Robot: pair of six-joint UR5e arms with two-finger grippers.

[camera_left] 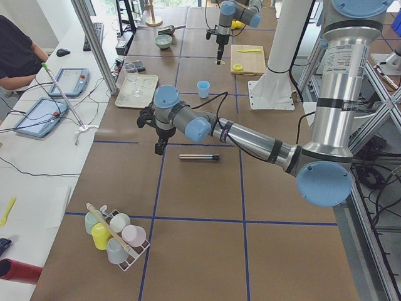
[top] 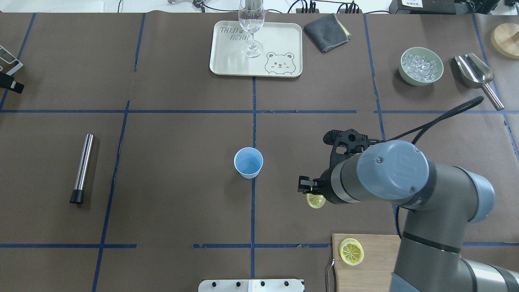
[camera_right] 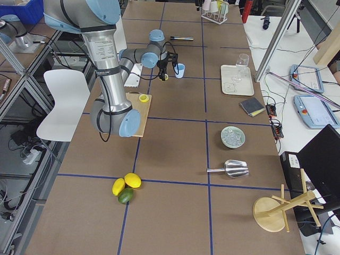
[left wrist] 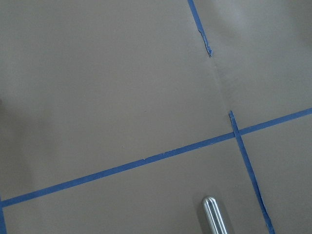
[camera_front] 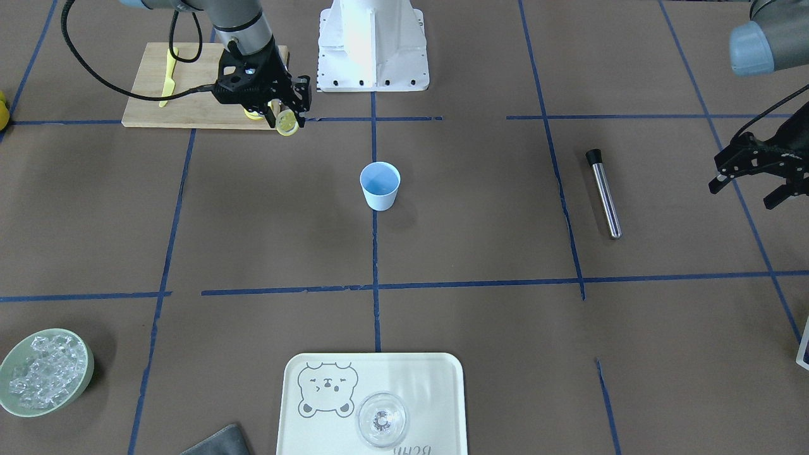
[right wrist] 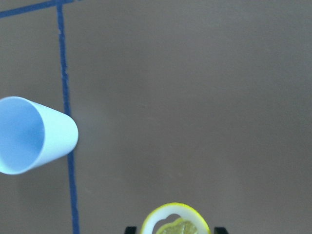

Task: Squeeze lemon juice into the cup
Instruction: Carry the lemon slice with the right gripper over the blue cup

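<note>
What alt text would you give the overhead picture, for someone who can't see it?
The robot's right gripper holds a yellow lemon slice over the brown table, to the right of an empty light-blue cup at the centre. A second slice lies on a wooden board near the robot.

The overhead camera looks forward and down on the worktop, with the cup near mid-frame. The front-facing camera looks steeply down from the opposite side and shares the cup. Two side cameras look along the worktop from either end, far from the cup. The right wrist camera looks down close beside the cup. The left wrist camera shows close worktop and a steel rod tip.
</note>
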